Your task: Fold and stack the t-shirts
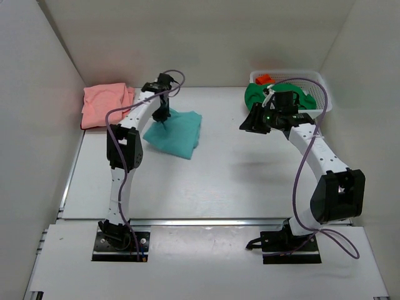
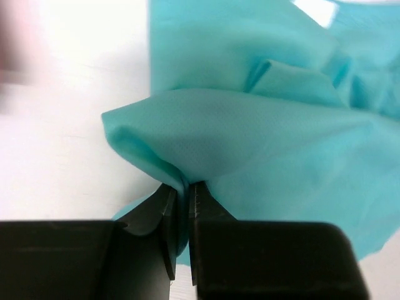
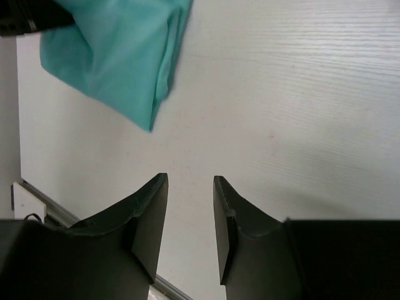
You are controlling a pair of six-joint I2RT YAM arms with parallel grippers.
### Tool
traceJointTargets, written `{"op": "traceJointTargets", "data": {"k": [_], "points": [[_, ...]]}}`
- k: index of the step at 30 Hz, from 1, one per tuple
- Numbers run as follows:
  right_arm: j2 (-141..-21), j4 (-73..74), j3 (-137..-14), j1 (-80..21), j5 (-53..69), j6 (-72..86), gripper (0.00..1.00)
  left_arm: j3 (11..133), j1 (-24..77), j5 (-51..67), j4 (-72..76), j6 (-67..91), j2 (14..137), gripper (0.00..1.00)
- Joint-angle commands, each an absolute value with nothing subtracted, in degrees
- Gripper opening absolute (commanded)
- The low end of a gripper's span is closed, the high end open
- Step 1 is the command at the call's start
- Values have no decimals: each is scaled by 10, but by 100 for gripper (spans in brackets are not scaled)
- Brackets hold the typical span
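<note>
A teal t-shirt (image 1: 176,133) lies folded on the table left of centre; it also shows in the left wrist view (image 2: 262,131) and in the right wrist view (image 3: 119,56). My left gripper (image 1: 162,119) is shut on a pinched fold of the teal t-shirt at its back-left edge. A salmon pink t-shirt (image 1: 106,103) lies folded at the far left. A dark green t-shirt (image 1: 257,95) hangs over the basket rim at the far right. My right gripper (image 1: 252,120) is open and empty above bare table (image 3: 190,181).
A white mesh basket (image 1: 320,90) stands at the back right, with something orange (image 1: 265,78) inside. White walls enclose the table on three sides. A metal rail (image 1: 206,221) runs along the near table edge.
</note>
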State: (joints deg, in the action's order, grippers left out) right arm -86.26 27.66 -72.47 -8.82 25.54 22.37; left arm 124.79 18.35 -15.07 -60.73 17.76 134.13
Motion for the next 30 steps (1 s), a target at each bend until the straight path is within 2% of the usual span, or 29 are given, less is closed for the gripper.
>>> {"op": "traceJointTargets", "data": {"k": [1, 6, 10, 13, 20, 30], "points": [[-831, 306, -758, -111, 251, 211, 32, 1295, 139, -229, -624, 133, 1321, 0], [-793, 305, -718, -133, 254, 230, 32, 1364, 119, -252, -592, 84, 1332, 0], [-781, 315, -707, -152, 262, 245, 31, 1349, 111, -263, -514, 13, 1325, 0], [-803, 337, -721, -168, 268, 244, 29, 1345, 110, -302, -458, -38, 1330, 0], [-854, 385, -761, -178, 281, 228, 27, 1408, 41, -275, -468, -11, 1363, 0], [-946, 405, -840, -207, 293, 232, 25, 1385, -61, -216, -435, -20, 1281, 0]]}}
